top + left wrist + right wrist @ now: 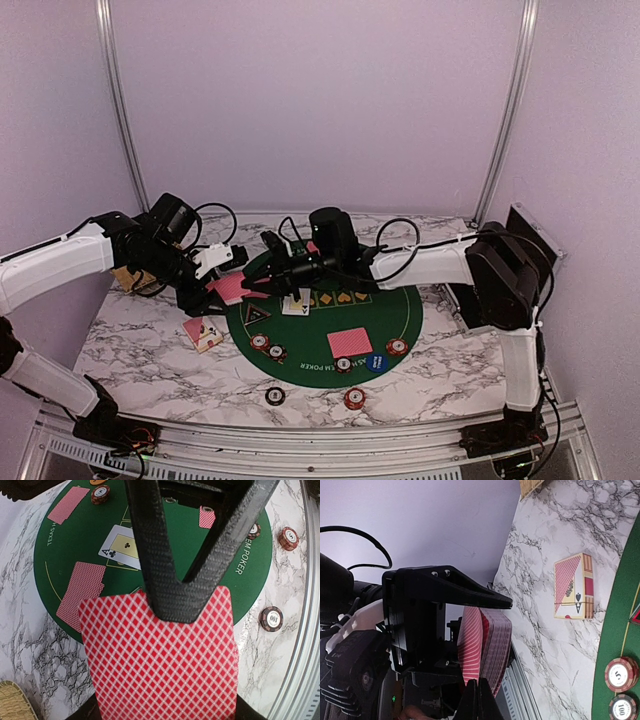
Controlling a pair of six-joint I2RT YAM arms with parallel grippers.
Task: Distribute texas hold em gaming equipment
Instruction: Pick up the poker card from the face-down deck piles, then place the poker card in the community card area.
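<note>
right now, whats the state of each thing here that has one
left fingers, shut on deck
deck, held in the air, back showing
right fingers, together at the deck's edge; card between them unclear
ace, face up on mat
card beside it, face down
chips, lying flat
box, lying flat beside mat
</note>
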